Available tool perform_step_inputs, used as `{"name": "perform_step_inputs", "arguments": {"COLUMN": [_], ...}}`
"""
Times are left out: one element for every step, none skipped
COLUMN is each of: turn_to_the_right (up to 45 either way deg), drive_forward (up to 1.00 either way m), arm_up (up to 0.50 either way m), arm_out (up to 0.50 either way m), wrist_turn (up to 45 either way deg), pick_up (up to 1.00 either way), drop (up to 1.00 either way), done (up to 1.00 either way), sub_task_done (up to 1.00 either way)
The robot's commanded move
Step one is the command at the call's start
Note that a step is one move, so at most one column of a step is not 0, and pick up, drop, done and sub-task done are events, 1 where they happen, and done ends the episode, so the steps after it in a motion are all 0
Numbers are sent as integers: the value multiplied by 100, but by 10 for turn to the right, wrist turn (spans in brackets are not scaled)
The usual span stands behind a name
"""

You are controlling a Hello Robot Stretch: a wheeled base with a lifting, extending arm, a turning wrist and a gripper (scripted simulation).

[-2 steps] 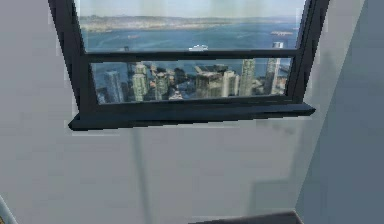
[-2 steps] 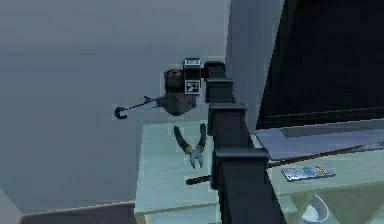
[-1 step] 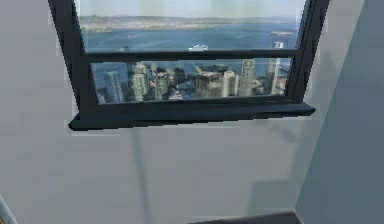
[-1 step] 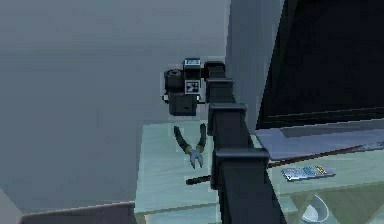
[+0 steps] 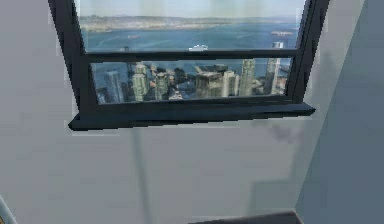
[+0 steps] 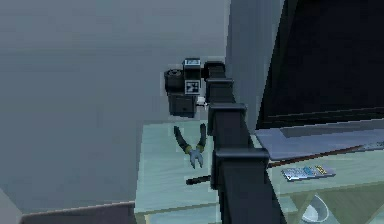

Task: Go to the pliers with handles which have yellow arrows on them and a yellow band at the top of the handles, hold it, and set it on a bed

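Note:
In the arm side view the dark arm bar (image 6: 235,150) rises from the bottom edge to the gripper (image 6: 184,100), whose dark body sits beside a white marked square. Just below it a pair of pliers (image 6: 193,144) with dark handles and a bluish-grey head shows against a pale green tabletop (image 6: 160,170). The handles spread upward toward the gripper and the head points down. I cannot tell whether the pliers lie on the table or whether the gripper holds anything.
On the same table are a short dark stick (image 6: 200,181), a flat light-blue slab (image 6: 310,172) and a clear glass object (image 6: 318,210). A large dark screen (image 6: 330,60) stands at the right. Ahead, a dark-framed window (image 5: 190,55) with a sill (image 5: 190,113) sits in a white wall.

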Motion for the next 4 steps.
{"name": "perform_step_inputs", "arguments": {"turn_to_the_right": [0,0,0,0], "drive_forward": [0,0,0,0], "arm_up": [-30,0,10,22], "arm_out": [0,0,0,0], "wrist_turn": [0,0,0,0], "pick_up": [0,100,0,0], "drop": [0,0,0,0], "done": [0,0,0,0], "sub_task_done": [0,0,0,0]}}
